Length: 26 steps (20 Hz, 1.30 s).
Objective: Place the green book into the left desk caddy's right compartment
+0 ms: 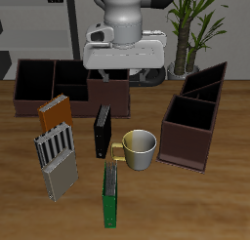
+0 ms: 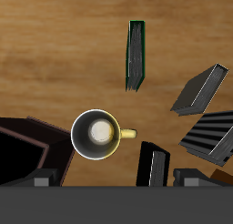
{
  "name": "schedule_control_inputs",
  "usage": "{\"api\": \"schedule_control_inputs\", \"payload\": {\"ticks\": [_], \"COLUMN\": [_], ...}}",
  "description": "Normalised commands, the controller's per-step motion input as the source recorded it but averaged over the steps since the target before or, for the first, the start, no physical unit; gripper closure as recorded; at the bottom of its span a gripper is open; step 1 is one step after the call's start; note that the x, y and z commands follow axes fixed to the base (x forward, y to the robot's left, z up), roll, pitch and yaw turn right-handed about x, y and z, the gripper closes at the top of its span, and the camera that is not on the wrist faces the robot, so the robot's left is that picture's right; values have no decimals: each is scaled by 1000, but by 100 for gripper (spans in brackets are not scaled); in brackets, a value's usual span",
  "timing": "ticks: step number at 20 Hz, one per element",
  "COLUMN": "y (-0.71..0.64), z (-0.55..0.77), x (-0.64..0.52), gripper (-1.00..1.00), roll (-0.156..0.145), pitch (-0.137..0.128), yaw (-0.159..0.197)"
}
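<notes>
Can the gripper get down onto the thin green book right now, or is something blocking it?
Probably yes. The thin green book stands on edge near the table's front, top free; the pale yellow mug beside it looks apart from it. The gripper's fingers are visible.

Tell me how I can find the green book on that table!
Start at the cream mug in the middle of the wooden table. Just beside it, nearer the table's front edge, stands the green book. Its bright green edges set it apart from the black book and the orange book farther back.
</notes>
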Motion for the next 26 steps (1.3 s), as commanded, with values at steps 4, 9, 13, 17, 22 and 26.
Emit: {"api": "schedule_control_inputs", "payload": {"ticks": [4,9,13,17,22,26], "y": [-264,-153,-105,-109,-225,-193], "z": [38,-8,-18,-12,-95,-153], "x": [372,401,309,356,377,425], "gripper": [-100,-100,-100,-100,-100,-100], "roll": [-18,40,-26,17,4,-27], "pitch": [-18,9,-7,-10,13,-24], "yaw": [24,89,26,21,-23,-15]}}
